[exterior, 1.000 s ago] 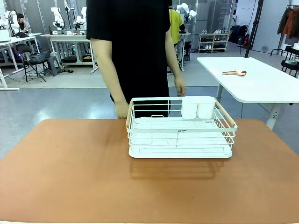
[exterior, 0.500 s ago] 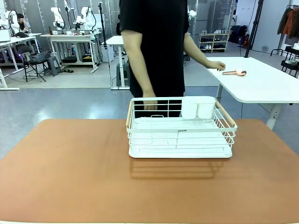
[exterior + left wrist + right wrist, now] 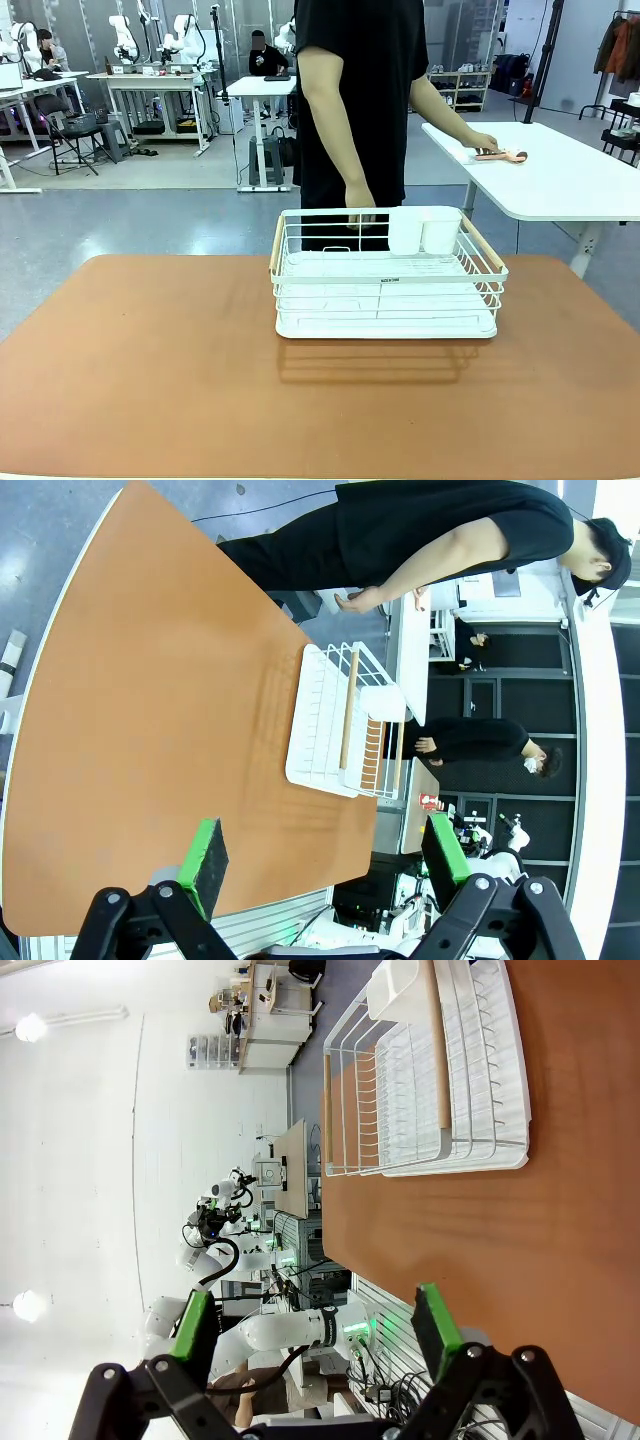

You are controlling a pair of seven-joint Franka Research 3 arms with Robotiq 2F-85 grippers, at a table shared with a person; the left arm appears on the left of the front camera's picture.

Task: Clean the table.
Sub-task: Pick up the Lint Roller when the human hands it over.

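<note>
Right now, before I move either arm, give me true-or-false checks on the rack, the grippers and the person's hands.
The white wire dish rack stands on the reddish-brown matte table. True.
The left gripper is shut on a sponge. False: its jaws stand open, empty.
The right gripper is open. True.
Both the person's hands are inside the rack. False: one hand reaches to the white side table, at a copper-coloured scoop.

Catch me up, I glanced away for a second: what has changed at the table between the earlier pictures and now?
The person stepped toward picture right behind the white wire rack and stretched one hand out to the copper-coloured tool on the white side table; a grip I cannot confirm. The rack and the reddish-brown table stayed put.
</note>
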